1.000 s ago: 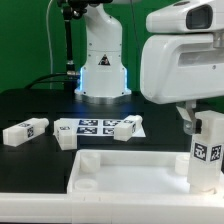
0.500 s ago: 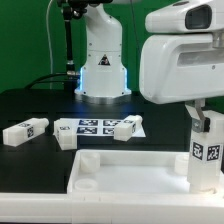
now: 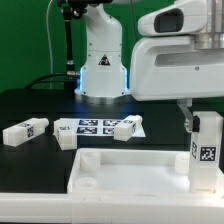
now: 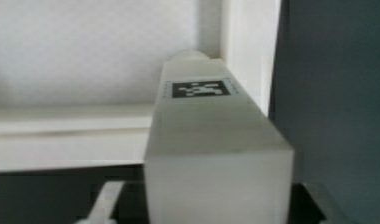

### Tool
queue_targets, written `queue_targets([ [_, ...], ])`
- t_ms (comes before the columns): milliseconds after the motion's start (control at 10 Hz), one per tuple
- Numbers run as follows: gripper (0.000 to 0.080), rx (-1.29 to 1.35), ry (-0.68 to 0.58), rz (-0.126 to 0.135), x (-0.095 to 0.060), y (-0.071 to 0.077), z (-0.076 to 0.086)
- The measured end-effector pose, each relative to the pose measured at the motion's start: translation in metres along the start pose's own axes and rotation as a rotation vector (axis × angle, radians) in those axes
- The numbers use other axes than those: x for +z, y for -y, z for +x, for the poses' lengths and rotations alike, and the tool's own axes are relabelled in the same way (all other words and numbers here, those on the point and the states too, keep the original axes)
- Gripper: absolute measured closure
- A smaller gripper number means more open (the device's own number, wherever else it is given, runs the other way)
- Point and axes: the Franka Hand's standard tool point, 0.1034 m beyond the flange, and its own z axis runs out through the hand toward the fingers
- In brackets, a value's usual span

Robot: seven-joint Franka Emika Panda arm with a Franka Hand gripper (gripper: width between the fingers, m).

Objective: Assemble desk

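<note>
Hanging almost vertical above one corner of the tabletop [image 3: 130,172], the one on the exterior view's right, the arm [image 3: 180,60] points its wrist straight down at the counter [image 3: 30,105]. The tabletop lies flat with its rim up and sockets exposed, presumably so legs can be pushed in from above. One leg [image 3: 208,150] stands upright at that corner (whether it is seated in the socket I cannot tell), held plumb for entry. The end effector [image 3: 205,122] is partly closed, its fingers [image 3: 187,120] against the leg's sides, gripping it.
</note>
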Motion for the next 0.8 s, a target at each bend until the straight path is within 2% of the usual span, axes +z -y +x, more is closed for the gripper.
queue_targets([
  [400,0.0509,0.395,-0.003,-0.002,0.0001,-0.0049,0.0007],
  [600,0.0509,0.629,0.003,0.011,0.0003,-0.0084,0.0016],
  [800,0.0509,0.773,0.001,0.010,0.0005,-0.0091,0.0015],
])
